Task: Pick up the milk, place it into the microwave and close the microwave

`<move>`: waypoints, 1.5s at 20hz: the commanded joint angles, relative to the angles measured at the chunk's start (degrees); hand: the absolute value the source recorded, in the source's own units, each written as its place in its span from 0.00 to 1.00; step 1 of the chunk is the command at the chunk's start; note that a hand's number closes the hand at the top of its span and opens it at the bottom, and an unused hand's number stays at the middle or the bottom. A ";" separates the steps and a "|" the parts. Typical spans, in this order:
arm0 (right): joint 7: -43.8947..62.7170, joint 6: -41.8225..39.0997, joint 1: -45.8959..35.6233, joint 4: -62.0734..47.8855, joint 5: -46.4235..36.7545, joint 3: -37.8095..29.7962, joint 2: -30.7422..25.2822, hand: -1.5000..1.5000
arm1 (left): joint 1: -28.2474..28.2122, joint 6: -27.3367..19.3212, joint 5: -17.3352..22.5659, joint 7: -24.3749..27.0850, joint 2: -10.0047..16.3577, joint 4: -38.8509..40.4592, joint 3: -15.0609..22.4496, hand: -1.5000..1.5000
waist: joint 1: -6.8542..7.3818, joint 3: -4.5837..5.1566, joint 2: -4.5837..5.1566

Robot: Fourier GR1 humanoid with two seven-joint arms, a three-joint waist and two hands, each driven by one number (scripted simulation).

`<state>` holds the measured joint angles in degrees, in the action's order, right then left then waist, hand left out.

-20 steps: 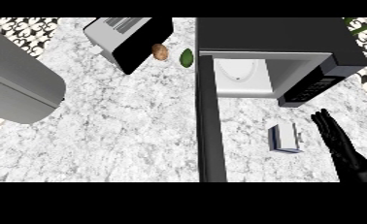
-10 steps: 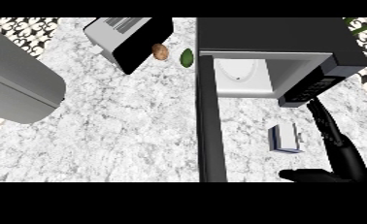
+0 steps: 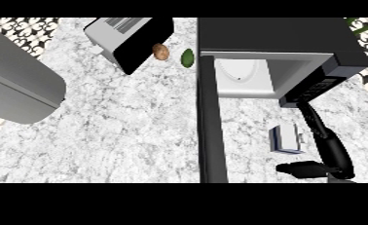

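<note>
The milk (image 3: 286,139) is a small white and blue carton standing on the marble counter in front of the open microwave (image 3: 277,39). The microwave's white inside (image 3: 244,75) is lit, and its black door (image 3: 209,126) swings out toward me, left of the carton. My right hand (image 3: 332,152) is just right of the milk. Its fingers (image 3: 313,118) stretch straight up past the carton's right side, and its thumb (image 3: 302,168) reaches left below the carton. The hand is open and not closed on the milk. My left hand does not show.
A toaster (image 3: 122,39) stands at the back left, with a brown potato (image 3: 160,51) and a green lime or avocado (image 3: 188,58) beside it. A large grey appliance (image 3: 25,90) fills the left edge. The microwave's control panel (image 3: 316,86) juts out above my fingers.
My right hand has moved up and left from the lower right corner to beside the milk. Its thumb has come into view and now extends under the carton.
</note>
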<state>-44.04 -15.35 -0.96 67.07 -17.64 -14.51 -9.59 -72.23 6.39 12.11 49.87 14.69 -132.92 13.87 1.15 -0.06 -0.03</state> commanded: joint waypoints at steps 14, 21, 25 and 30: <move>-14.62 15.01 -8.06 -25.75 -8.15 -0.15 -1.41 0.00 | -2.62 1.71 -2.93 2.13 -2.51 1.56 2.39 0.00 | -0.04 -0.04 0.06; -17.67 21.32 -15.31 -37.43 -12.03 -1.13 -5.08 1.00 | 0.58 4.03 3.94 -0.39 0.26 1.73 -4.85 0.00 | 0.06 -0.08 0.34; -22.35 24.18 -16.44 -42.44 -13.00 -1.73 -6.11 1.00 | -3.22 6.28 3.81 2.95 0.39 0.61 -5.16 0.00 | 0.91 -0.16 0.36; -26.93 24.69 -17.08 -44.01 -10.93 -2.57 -2.13 1.00 | -2.31 6.10 3.33 2.87 -0.35 1.98 -5.11 0.00 | 0.73 -0.18 0.35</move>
<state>-62.53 6.01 -17.26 26.63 -29.12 -16.15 -13.39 -73.51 11.86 15.21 52.14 14.33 -130.19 9.35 1.67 0.15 0.02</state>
